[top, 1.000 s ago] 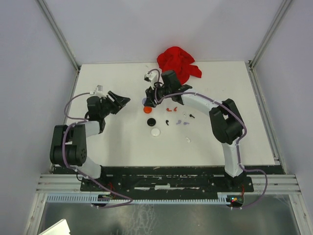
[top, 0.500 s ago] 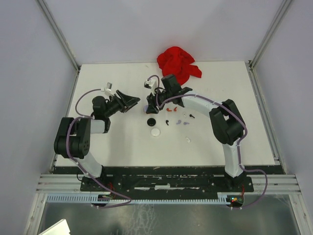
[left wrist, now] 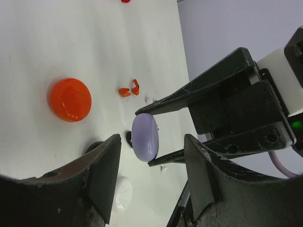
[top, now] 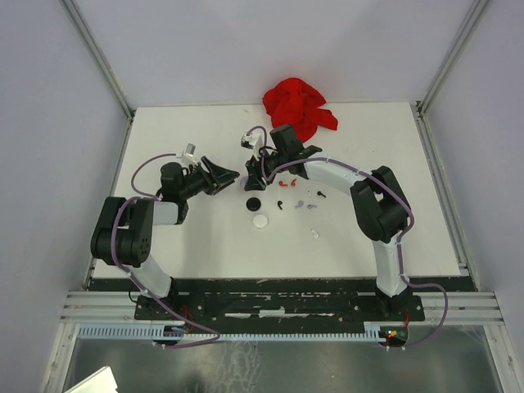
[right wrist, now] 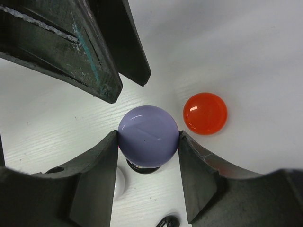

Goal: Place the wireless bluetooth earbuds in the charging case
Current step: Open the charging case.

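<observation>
1. Reaching right with the left arm (top: 176,187), now just beside the right arm (top: 336,170) instead of well apart; jaws spread, empty.
2. Gripping the lilac charging case (right wrist: 148,136) in the right jaws, clear of the surface (top: 205,246), lid apparently shut.
3. Leaving the earbuds (top: 309,202) loose on the surface, near right of both; likely readying to open the case.

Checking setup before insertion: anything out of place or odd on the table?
A crumpled red cloth lies at the table's far edge, with no part in the task. The earbuds lie scattered loose, colours mixed. The right gripper holds the lilac case. Nothing looks damaged.
</observation>
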